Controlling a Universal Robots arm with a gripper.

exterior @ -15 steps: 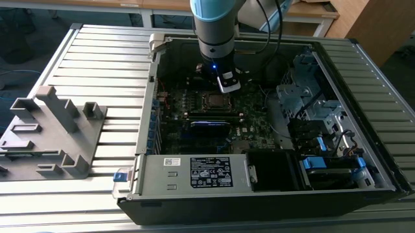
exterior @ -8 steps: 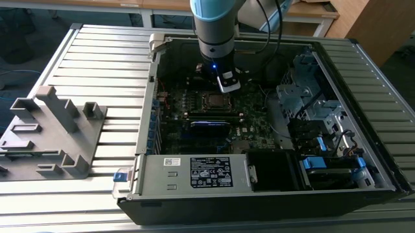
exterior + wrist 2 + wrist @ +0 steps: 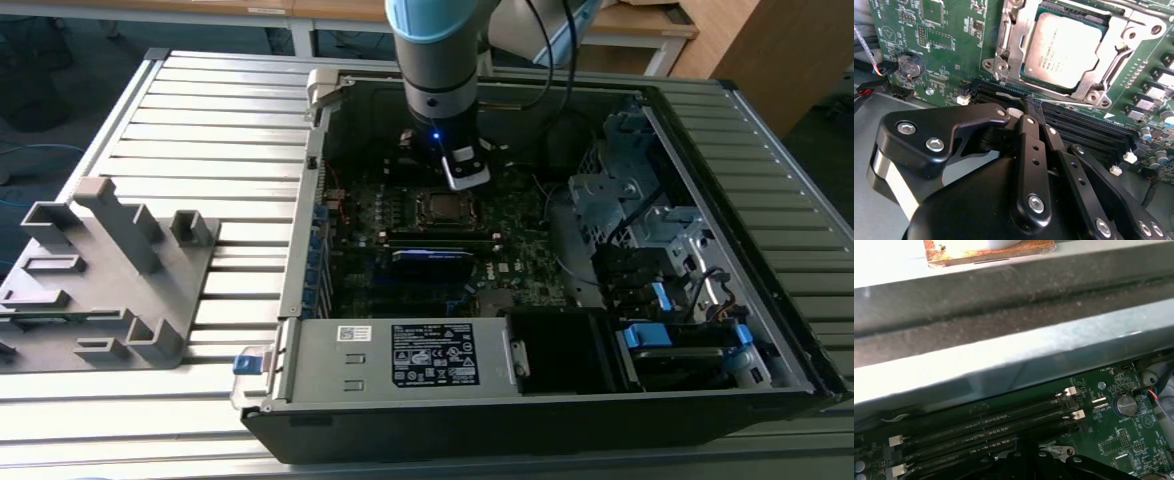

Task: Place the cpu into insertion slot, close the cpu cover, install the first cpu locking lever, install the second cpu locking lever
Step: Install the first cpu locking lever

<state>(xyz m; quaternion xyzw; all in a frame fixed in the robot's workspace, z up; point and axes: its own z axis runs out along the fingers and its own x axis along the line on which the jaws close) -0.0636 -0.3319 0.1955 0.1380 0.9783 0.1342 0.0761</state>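
In the second wrist view the pale silver cpu (image 3: 1061,45) lies flat in the insertion slot (image 3: 1000,66) on the green motherboard. The silver cpu cover (image 3: 1093,82) is folded down around its edges. A thin metal locking lever (image 3: 1074,101) runs along the socket's side, next to the memory slots. My gripper (image 3: 1031,104) has its black fingers (image 3: 1026,135) drawn together, shut, with the tips right at that lever beside the socket. I cannot tell whether they touch it. In the exterior view the gripper (image 3: 462,178) hangs inside the open computer case, just above the socket (image 3: 441,207).
Long black memory slots (image 3: 989,425) and a coin battery (image 3: 1126,404) sit by the socket. The case's metal wall (image 3: 1004,355) stands close. Drive cages and cables (image 3: 654,250) fill the exterior view's right; a grey fixture (image 3: 107,270) stands on its left.
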